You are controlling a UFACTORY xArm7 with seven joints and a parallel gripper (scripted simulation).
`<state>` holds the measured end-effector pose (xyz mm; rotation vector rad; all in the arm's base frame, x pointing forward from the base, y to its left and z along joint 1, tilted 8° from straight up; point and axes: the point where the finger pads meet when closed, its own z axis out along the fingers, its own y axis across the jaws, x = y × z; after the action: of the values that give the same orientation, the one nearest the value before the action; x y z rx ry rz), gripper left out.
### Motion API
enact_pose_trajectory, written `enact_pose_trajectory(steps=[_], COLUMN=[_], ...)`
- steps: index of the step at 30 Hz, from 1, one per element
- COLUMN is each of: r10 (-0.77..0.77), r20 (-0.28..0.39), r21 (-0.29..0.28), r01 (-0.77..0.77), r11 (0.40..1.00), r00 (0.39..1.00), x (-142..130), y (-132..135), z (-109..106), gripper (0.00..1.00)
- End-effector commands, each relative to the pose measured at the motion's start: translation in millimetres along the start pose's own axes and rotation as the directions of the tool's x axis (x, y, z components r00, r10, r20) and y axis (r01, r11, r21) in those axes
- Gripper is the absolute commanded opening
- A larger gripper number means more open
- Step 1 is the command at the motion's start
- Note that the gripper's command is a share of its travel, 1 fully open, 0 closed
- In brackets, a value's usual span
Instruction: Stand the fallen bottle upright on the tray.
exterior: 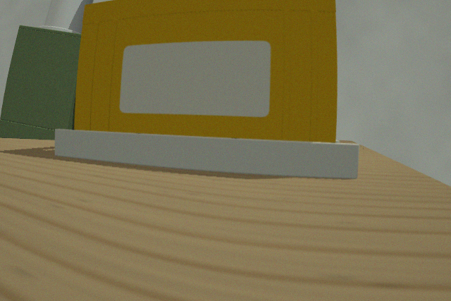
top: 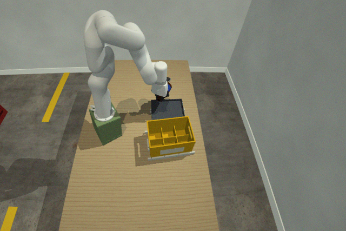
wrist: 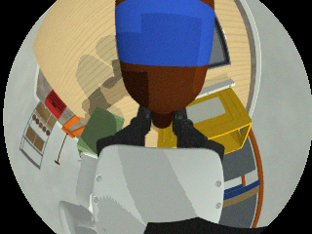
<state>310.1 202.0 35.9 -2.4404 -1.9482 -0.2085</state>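
My gripper (wrist: 162,101) is shut on the neck of a brown bottle (wrist: 164,46) with a blue label. In the wrist view the bottle fills the upper middle, its body pointing away from the fingers. In the top view the gripper (top: 160,95) holds the bottle (top: 168,86) in the air just above the far left edge of the dark grey tray (top: 167,109). The bottle is mostly hidden there behind the wrist. The yellow crate (top: 170,136) with several compartments stands in front of the tray on a white base.
The arm's green pedestal (top: 106,127) stands left of the tray. In the exterior view the crate (exterior: 207,64) on its white base (exterior: 204,154) blocks the tray and bottle from view. The table's right edge runs close to the tray and crate.
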Motion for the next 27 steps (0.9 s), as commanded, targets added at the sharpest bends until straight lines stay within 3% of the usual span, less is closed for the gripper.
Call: enact_pose_trajectory(steps=[1, 11, 27], r10=[-0.06, -0.18, -0.19], r20=[-0.003, -0.003, -0.003], r21=[-0.002, -0.002, -0.002], r01=[0.06, 0.18, 0.19], r11=[0.998, 0.984, 0.982], r00=[0.998, 0.984, 0.982], x=[0.9, 0.9, 0.9], y=[1.1, 1.1, 1.1], z=[-0.8, -0.8, -0.8], gripper=[0.0, 0.0, 0.0])
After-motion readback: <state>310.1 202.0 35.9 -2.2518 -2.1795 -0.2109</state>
